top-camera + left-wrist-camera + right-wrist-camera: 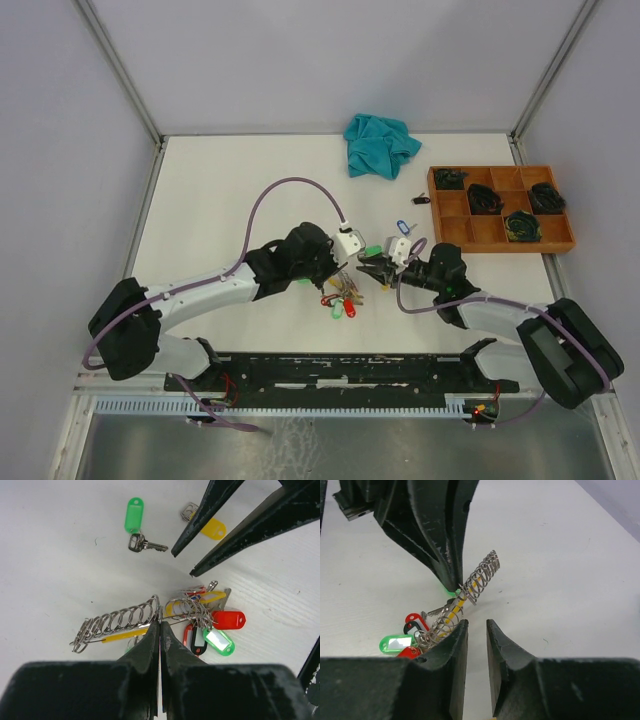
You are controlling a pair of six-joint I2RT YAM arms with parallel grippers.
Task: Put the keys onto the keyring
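Note:
My left gripper point(160, 624) is shut on the thin wire of the keyring point(172, 618), holding it well above the table. A row of small split loops point(117, 622) is strung along the wire. A bunch of keys with red, green, black and yellow tags point(217, 630) hangs at its other side. My right gripper point(477, 625) is open with nothing between its fingers, close beside the strung loops point(482, 575). A loose key with a green tag point(134, 516) and one with a yellow tag point(214, 529) lie on the table beyond. The bunch point(343, 298) lies between both arms.
A key with a blue tag point(403, 226) and a small dark item point(420, 199) lie towards the back right. A wooden compartment tray point(470, 232) with dark bundles stands at the right. A teal cloth point(380, 145) is crumpled at the back edge.

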